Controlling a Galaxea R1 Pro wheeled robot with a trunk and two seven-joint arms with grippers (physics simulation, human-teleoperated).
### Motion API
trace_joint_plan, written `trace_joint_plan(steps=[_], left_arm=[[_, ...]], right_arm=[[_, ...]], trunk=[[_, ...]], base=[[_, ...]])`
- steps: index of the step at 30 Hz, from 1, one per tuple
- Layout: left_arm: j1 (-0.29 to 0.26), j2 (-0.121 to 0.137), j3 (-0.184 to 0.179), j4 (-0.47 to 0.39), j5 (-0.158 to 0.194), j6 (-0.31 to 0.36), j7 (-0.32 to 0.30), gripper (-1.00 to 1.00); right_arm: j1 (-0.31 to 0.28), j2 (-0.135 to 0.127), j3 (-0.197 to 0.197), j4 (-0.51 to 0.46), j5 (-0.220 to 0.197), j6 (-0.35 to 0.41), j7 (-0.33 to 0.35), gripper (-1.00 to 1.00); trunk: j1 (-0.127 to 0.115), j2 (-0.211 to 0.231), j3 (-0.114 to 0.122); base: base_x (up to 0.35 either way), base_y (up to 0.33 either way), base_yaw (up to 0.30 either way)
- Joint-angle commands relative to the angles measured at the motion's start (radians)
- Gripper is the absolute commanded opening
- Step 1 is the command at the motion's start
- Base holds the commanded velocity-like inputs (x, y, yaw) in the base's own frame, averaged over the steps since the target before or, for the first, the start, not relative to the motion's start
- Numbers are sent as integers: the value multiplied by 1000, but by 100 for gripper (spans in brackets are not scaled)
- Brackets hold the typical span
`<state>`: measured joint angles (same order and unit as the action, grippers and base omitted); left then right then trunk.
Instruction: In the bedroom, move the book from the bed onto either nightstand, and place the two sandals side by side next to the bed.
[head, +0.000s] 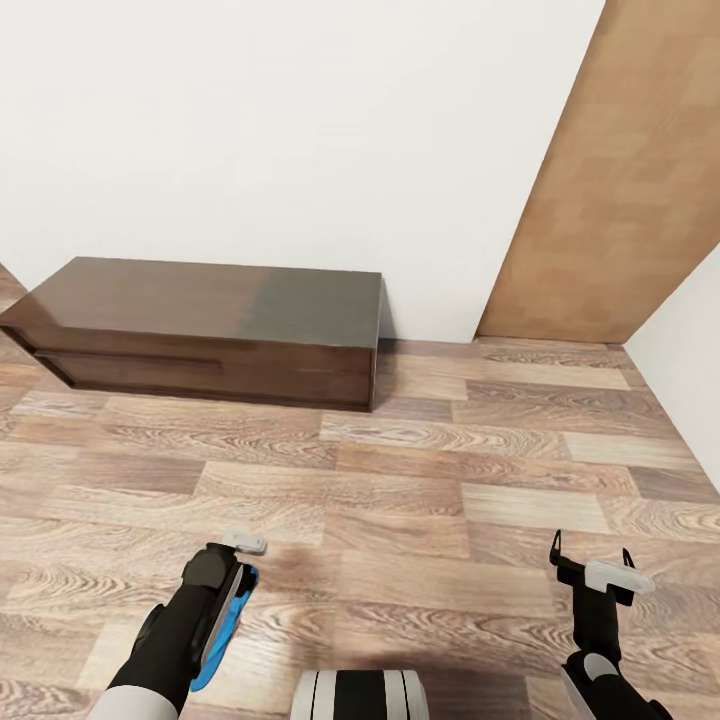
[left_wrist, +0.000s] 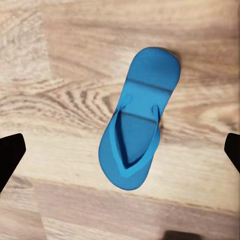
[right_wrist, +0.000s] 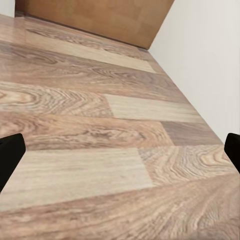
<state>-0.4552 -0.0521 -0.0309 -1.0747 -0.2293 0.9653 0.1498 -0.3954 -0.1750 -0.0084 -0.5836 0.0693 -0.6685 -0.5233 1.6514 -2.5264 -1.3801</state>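
Note:
A bright blue sandal (left_wrist: 137, 120) lies flat on the wood-plank floor, straps up. My left gripper (head: 228, 572) hangs directly over it, pointing down. It is open, and its dark fingertips (left_wrist: 10, 155) stand wide apart on either side of the sandal without touching it. From the head view, the sandal (head: 232, 615) peeks out as a blue strip beside the left arm. My right gripper (head: 592, 560) is open above bare floor at the lower right, with nothing between its fingers. The book, the bed and the nightstand are out of view.
A long, low, dark brown TV bench (head: 200, 330) stands against the white wall ahead on the left. A brown wooden door panel (head: 620, 180) leans in at the right, with a white wall (right_wrist: 200, 60) beside it. Floor stretches between the bench and me.

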Motion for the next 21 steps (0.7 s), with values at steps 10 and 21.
trace_joint_plan(steps=[10,21], left_arm=[[0,0,-2,-1,2,4,5,100],[0,0,-1,-1,2,4,5,100]], right_arm=[[-1,0,-1,1,7,0,-6,100],[-1,0,-1,1,7,0,-6,100]], trunk=[[0,0,-5],[5,-3,-47]], base=[[14,-4,0],[0,0,0]])
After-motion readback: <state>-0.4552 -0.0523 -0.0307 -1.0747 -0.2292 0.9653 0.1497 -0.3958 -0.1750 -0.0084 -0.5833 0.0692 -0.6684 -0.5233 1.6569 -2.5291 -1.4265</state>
